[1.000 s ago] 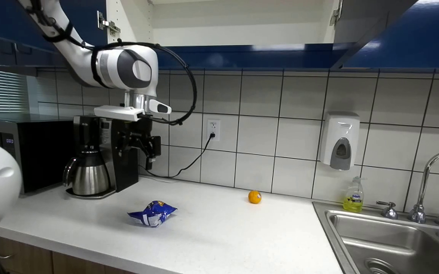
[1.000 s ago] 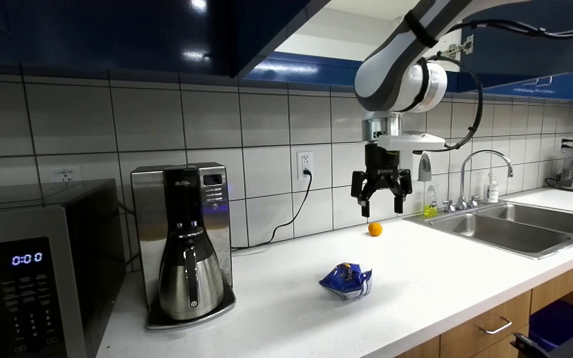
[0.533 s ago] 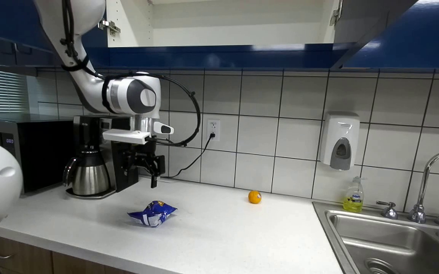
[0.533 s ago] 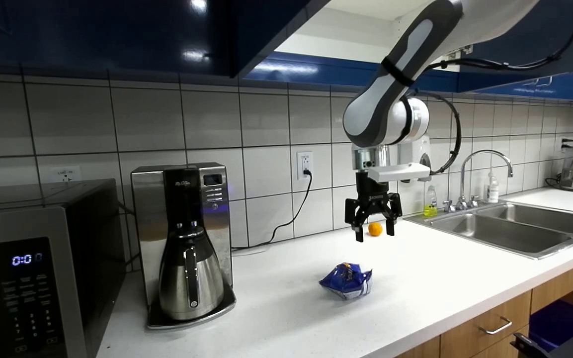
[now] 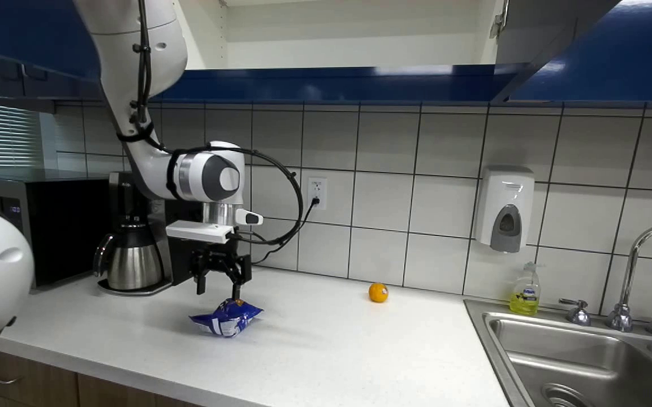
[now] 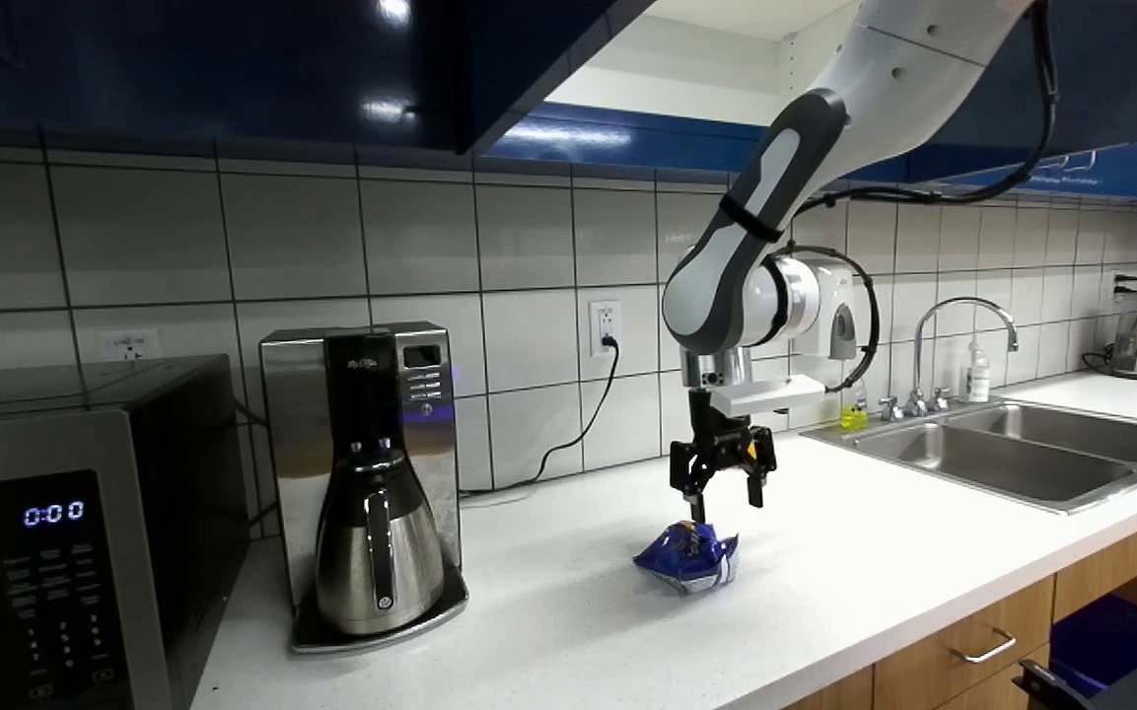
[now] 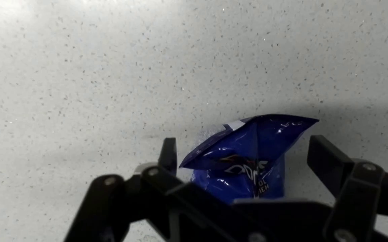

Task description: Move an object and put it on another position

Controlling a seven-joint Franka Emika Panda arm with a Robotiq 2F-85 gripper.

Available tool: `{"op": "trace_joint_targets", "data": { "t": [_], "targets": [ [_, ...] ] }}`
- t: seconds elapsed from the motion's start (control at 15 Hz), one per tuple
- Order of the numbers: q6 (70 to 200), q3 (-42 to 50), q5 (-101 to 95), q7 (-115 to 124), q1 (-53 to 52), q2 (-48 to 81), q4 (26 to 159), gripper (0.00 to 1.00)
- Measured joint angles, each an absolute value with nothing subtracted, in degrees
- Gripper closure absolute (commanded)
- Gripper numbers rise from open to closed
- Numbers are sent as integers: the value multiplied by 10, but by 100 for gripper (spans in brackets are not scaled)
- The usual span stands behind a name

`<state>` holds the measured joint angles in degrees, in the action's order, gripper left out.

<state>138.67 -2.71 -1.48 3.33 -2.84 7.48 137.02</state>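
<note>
A blue crinkled snack bag (image 5: 227,322) lies on the white counter, and it also shows in an exterior view (image 6: 686,560). My gripper (image 5: 218,291) points down just above the bag; it also shows in an exterior view (image 6: 726,507). Its fingers are spread wide and hold nothing. In the wrist view the bag (image 7: 237,148) lies between the two fingers of the gripper (image 7: 246,153), with a gap on both sides. The gripper body hides the bag's lower part there. An orange (image 5: 378,292) sits by the tiled wall; the gripper mostly hides it in an exterior view (image 6: 751,452).
A coffee maker (image 6: 386,513) with a steel carafe and a microwave (image 6: 85,532) stand beside the bag. A sink (image 5: 563,345) with a faucet and a soap bottle (image 5: 525,291) is at the far end. Blue cabinets hang above. A cord runs to a wall outlet (image 5: 317,194).
My arm has come down a long way, and the gripper has moved from high above the counter to just over the bag. The fingers stay open. The bag and orange have not moved.
</note>
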Motion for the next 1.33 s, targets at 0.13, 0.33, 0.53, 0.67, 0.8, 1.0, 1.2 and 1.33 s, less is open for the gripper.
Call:
{"op": "trace_joint_targets", "data": {
  "t": [0.13,0.33,0.53,0.67,0.8,1.0,1.2,1.33],
  "targets": [
    [1396,-27,-21,34,-30,102,1350,0],
    [1399,-27,-25,34,-34,136,1319,0],
    [1399,-27,-25,34,-41,162,1291,0],
    [1399,-27,-25,34,-45,176,1277,0],
    [1399,-27,-25,35,-49,187,1266,0],
    [1399,-26,-25,35,-52,200,1254,0],
    [1399,-25,-25,36,-54,210,1246,0],
    [1399,-24,-25,36,-55,215,1242,0]
  ]
}}
